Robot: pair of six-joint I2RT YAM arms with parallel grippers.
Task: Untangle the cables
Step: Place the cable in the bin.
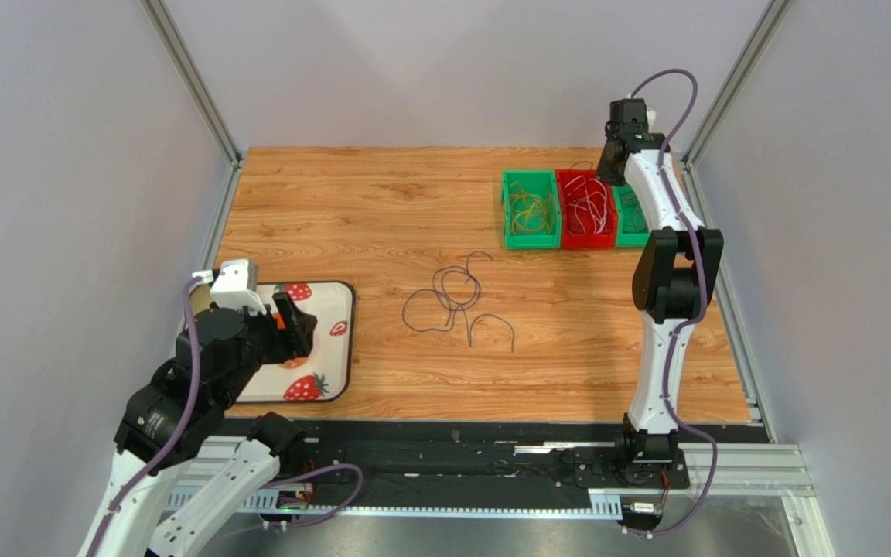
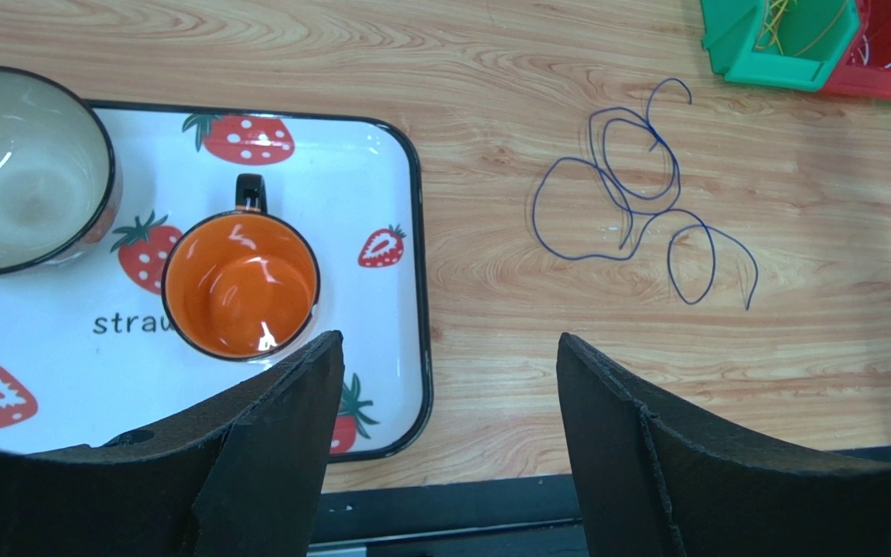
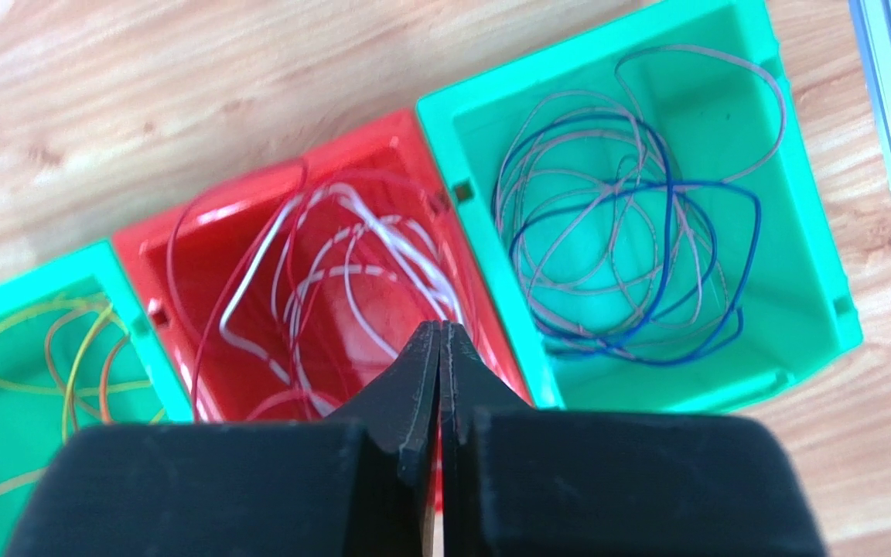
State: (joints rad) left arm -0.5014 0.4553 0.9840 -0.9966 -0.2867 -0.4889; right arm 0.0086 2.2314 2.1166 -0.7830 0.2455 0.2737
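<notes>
The scene is lit brightly and evenly from above; only faint, soft shadows are cast on the tabletop (image 1: 392, 209). White glare spots are seen inside the orange mug (image 2: 241, 284) and the bowl (image 2: 20, 186). The overhead view is rendered slightly soft.

From above, my right arm (image 1: 673, 273) hides most of the end bin (image 1: 625, 226); binned cables (image 1: 586, 209) blur together; the bowl (image 2: 20, 174) (left wrist) runs off-frame.

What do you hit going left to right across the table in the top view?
tray → loose cable → green bin → red bin → second green bin
</notes>
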